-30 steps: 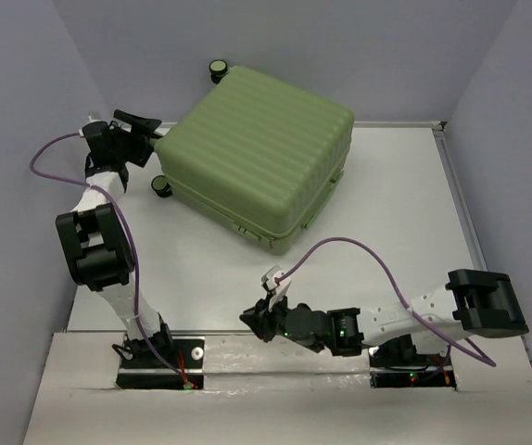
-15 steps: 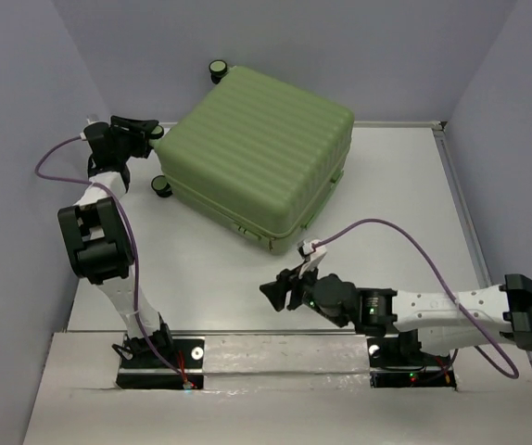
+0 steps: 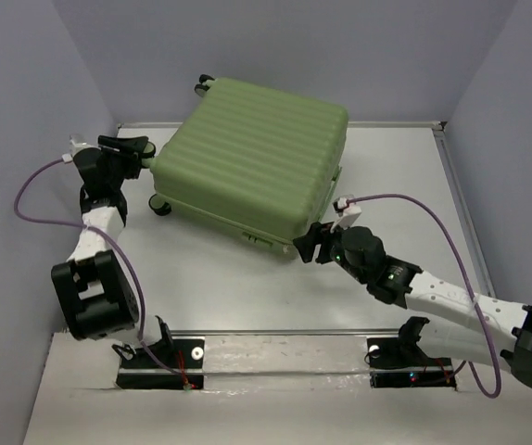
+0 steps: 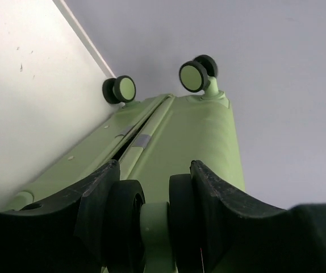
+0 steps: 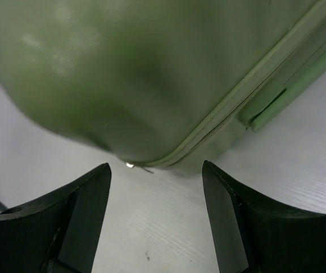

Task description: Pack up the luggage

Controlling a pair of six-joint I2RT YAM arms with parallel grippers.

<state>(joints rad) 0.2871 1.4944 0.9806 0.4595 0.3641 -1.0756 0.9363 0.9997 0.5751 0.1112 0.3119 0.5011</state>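
Top external view: closed green suitcase (image 3: 252,171) lies flat on the far-centre tabletop (image 3: 391,176). Left end effector (image 4: 154,169) grasps a wheel (image 4: 124,219) on its left side; right end effector (image 3: 305,247) released, jaws apart at near corner.

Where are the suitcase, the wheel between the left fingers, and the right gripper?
suitcase (image 3: 257,153): top view, ribbed shell.
wheel (image 4: 126,224): left wrist view, black tyre.
right gripper (image 5: 155,168): right wrist view, midway between fingertips.
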